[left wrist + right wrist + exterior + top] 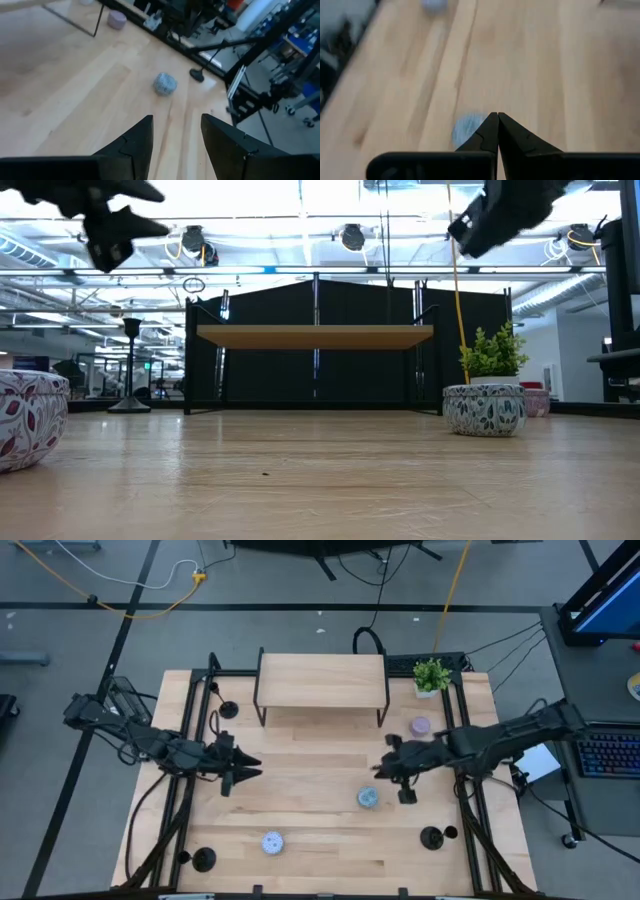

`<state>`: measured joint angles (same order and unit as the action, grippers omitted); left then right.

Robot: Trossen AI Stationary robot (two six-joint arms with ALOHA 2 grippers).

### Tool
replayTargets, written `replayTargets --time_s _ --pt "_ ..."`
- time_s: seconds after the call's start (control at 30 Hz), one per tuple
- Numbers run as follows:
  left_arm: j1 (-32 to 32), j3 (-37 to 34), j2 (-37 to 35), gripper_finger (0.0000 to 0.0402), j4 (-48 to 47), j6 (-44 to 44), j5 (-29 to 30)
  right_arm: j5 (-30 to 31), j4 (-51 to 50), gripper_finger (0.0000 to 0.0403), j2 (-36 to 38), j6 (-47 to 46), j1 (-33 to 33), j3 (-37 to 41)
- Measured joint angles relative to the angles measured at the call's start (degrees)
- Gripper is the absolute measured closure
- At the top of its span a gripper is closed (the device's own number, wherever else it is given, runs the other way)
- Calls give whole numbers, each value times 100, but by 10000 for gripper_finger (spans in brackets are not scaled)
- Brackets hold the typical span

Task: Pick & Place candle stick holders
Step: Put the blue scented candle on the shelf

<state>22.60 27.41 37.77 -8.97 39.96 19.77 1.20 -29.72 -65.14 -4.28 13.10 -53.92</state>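
Three black candle stick holders stand on their disc bases on the wooden table: one at the far left (228, 709), one at the near left (203, 859), one at the near right (432, 837), which the left wrist view also shows (196, 75). My left gripper (247, 769) hovers over the table's left half, open (176, 131), with nothing between its fingers. My right gripper (383, 769) hangs above the right half, shut (497, 119) and empty, just far of a blue puck (368, 798). Both are well above the tabletop in the low view.
A wooden shelf riser (322, 680) stands at the far middle, with a small green plant (431, 675) to its right. A lavender puck (421, 726) lies below the plant and a white puck (272, 842) near the front edge. Black frame rails run along both table sides.
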Motion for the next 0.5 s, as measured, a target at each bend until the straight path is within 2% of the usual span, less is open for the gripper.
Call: replayTargets --time_s 0.13,0.27,0.5 --pt "120 -78 -458 231 -469 72 15 -3 -966 403 -756 49 274 -754" --pt "159 -85 -660 231 -639 45 33 -5 -1455 403 -1379 49 437 -1262" --pt "156 -85 -667 231 -645 -45 35 -450 -1399 398 -1913 -487 460 -1403"
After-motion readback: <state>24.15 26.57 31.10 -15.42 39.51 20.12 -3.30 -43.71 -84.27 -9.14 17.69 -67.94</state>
